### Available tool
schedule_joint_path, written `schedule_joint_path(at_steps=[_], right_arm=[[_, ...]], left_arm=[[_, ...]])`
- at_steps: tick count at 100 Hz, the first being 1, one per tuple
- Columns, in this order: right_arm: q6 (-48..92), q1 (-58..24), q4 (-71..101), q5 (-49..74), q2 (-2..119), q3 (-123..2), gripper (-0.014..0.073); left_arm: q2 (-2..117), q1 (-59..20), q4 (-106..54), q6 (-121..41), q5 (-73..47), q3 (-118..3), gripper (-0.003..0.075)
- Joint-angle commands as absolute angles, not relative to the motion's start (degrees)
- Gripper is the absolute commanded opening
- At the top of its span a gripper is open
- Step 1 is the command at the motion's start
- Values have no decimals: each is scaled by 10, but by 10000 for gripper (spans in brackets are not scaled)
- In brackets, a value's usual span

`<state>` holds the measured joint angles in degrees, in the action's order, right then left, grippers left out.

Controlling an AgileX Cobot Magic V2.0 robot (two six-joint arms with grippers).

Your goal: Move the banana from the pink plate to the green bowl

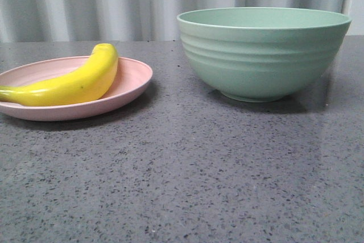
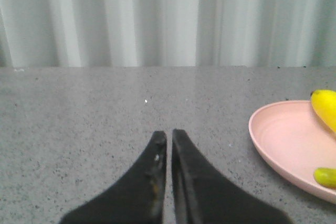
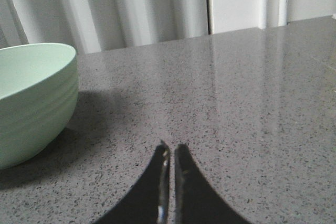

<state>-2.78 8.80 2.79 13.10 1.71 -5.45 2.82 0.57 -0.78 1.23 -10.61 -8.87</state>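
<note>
Bare countertop (image 1: 170, 169) is lying open between the pink plate (image 1: 133, 81) and the green bowl (image 1: 261, 55). The bowl's tall wall is standing as the only barrier.

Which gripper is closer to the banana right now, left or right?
Left. The left gripper, shut and empty, sits beside the pink plate holding the banana. The right gripper, also shut, is beside the green bowl; no banana shows in its view.

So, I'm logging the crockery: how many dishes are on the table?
2: the pink plate on the left, holding the banana, and the green bowl on the right, its inside hidden.
</note>
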Motion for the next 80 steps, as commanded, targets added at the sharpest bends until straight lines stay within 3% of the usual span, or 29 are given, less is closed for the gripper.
schedule_joint_path(at_steps=[1,36,43,53,60,80], right_arm=[[-25,90,30,118,58,-108,-71],[-25,90,87,105,221,-205,-71],[-25,90,87,102,231,-204,-71],[-25,90,87,120,235,-203,-71],[-25,90,87,123,235,-199,-72],[-25,90,87,115,235,-184,-71]], left_arm=[[71,6,0,17,-72,-142,-19],[193,6,-7,17,-39,-191,0],[207,6,-7,17,-39,-191,92],[220,6,-7,17,-25,-191,317],[228,6,-7,17,-7,-191,414],[259,6,-7,17,17,-202,430]])
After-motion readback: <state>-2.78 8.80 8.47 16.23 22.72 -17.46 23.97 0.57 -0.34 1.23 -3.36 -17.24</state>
